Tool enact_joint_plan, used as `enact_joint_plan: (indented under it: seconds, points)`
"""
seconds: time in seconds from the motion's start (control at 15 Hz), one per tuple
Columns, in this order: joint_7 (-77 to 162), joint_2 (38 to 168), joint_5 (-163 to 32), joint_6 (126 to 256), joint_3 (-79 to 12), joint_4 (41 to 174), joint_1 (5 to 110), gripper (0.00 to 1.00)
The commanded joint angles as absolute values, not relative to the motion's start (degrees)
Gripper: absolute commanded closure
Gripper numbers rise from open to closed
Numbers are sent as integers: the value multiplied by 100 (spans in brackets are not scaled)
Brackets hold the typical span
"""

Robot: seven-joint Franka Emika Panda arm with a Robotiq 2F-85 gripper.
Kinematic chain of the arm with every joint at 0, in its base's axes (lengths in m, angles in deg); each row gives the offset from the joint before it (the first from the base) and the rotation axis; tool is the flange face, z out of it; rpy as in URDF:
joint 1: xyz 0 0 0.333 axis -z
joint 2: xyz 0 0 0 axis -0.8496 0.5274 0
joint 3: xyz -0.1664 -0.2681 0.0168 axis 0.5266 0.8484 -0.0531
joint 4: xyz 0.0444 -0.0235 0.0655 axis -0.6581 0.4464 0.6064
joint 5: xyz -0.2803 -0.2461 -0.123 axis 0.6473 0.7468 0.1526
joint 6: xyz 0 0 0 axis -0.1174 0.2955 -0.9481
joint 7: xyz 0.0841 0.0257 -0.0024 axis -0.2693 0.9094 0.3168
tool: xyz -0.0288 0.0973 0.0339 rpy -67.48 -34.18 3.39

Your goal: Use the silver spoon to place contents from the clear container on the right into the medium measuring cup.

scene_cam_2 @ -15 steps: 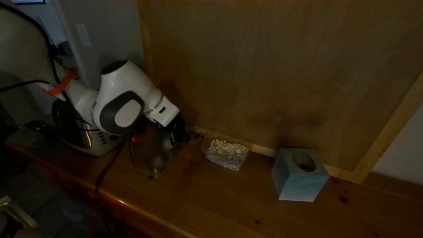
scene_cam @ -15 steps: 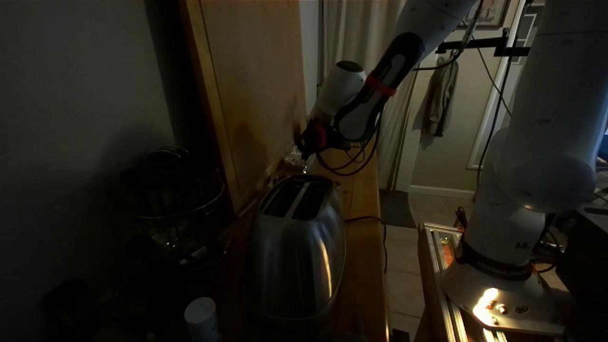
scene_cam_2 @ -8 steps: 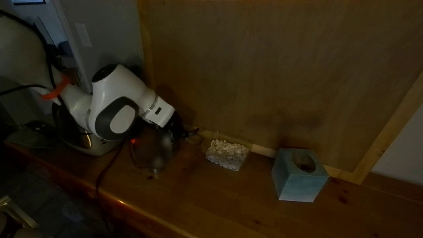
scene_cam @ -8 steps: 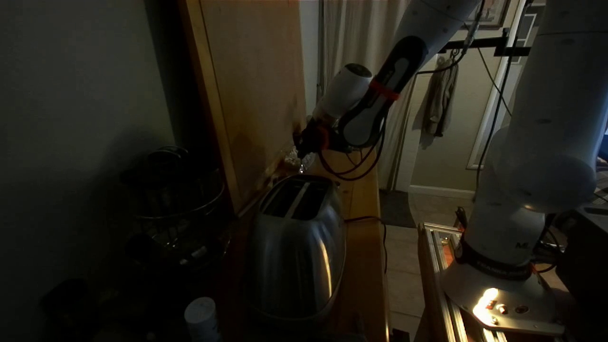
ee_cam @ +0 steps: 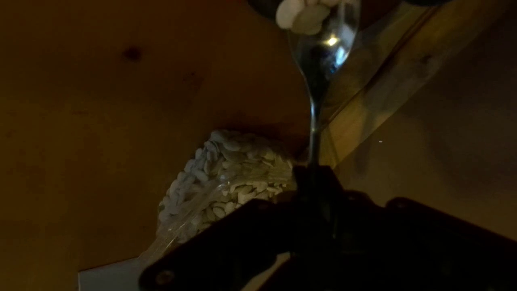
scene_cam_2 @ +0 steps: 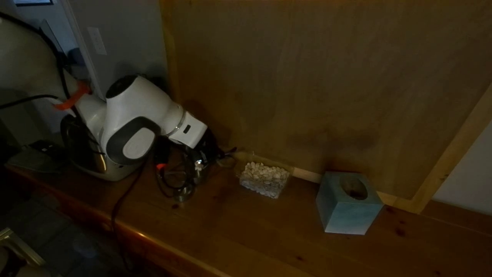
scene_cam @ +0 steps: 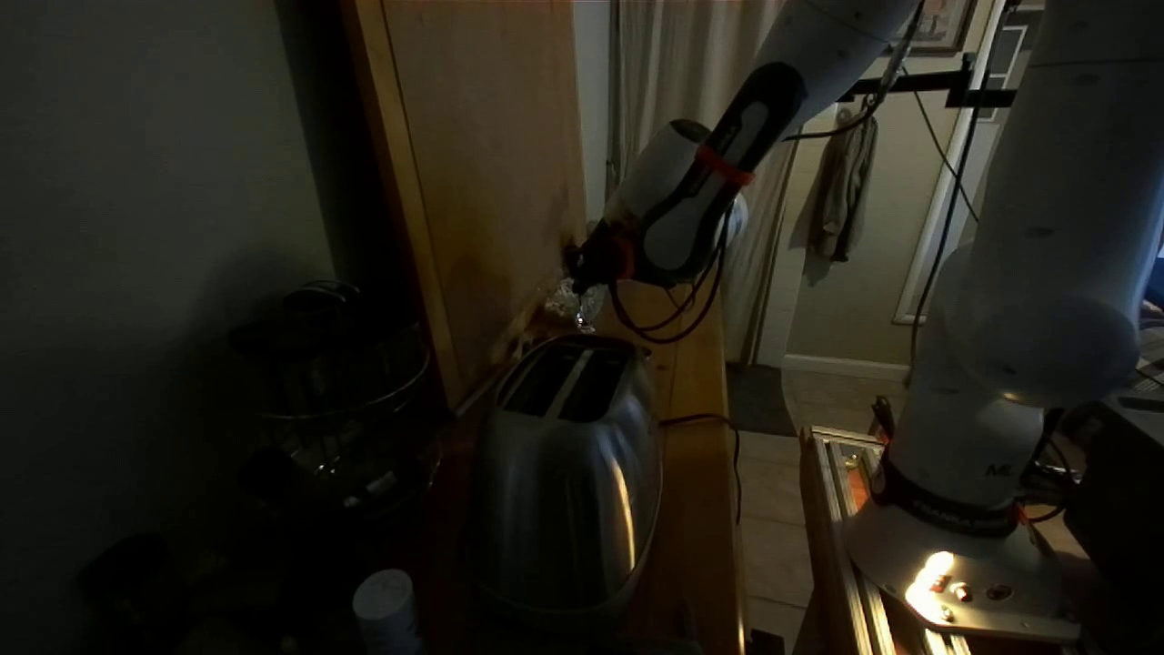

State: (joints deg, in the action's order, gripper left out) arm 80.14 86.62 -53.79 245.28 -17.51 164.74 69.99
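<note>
My gripper (ee_cam: 317, 171) is shut on the handle of the silver spoon (ee_cam: 315, 113). The spoon's bowl points to the top of the wrist view, with several pale seeds (ee_cam: 309, 18) in its far end. In an exterior view the gripper (scene_cam_2: 226, 153) is left of the clear container (scene_cam_2: 265, 179), which holds many seeds. The spoon (scene_cam_2: 198, 166) shows there above a small metal cup (scene_cam_2: 183, 193) on the counter. The container (ee_cam: 226, 190) also shows in the wrist view, partly behind the gripper. Dark round edges at the wrist view's top may be cups; which one is medium I cannot tell.
A steel toaster (scene_cam: 568, 491) stands close to the gripper in an exterior view. A blue tissue box (scene_cam_2: 348, 204) stands right of the container. A wooden panel (scene_cam_2: 307, 96) rises behind the counter (scene_cam_2: 246, 238). A cord (scene_cam_2: 119, 204) hangs over the counter's front edge.
The arm's wrist has turned slightly, with a small rise of the gripper. The spoon stays held near the metal cup. The container and tissue box have not moved.
</note>
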Motion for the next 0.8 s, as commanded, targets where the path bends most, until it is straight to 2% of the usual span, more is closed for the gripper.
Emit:
enact_joint_plan:
  seconds: [0.0,0.73]
  points:
    - [7989,8544,-5318,24540,-1749,16591,6982,98]
    - [8019,8612,-5346,24529,-1782,16534,6917,98]
